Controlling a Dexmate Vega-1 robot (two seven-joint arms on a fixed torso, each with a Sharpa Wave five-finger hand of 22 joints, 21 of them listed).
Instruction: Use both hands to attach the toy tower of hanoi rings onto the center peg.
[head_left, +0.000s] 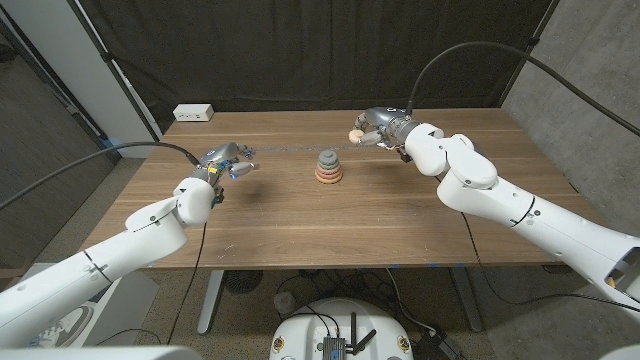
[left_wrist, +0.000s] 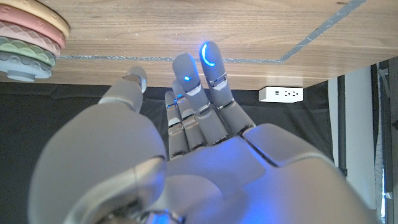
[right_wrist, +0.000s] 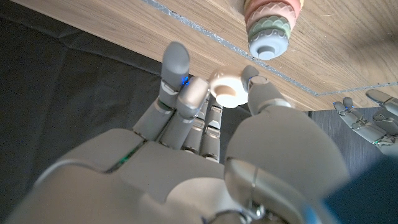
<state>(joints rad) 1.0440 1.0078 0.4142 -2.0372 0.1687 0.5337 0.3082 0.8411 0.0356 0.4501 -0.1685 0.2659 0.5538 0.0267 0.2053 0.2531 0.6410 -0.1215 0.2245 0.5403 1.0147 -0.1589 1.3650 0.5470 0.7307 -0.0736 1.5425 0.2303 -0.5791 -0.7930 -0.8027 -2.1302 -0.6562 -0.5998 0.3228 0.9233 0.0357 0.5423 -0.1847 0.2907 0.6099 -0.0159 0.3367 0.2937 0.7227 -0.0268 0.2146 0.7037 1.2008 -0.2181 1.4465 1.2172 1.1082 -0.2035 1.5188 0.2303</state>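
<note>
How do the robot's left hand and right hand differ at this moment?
The right hand pinches a small cream ring; the left hand holds nothing, fingers extended. The right hand is near the ring stack, toward the table's far edge; the left hand is farther from the stack. Both are raised above the table.

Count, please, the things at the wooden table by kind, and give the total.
Robot hand: 2, left and right
Pastel stacked ring tower: 1
Small cream ring in the right robot hand: 1
White power strip: 1
Total: 5

White power strip (head_left: 193, 113), seemingly on the wooden table's (head_left: 280, 225) far-left corner.
</note>
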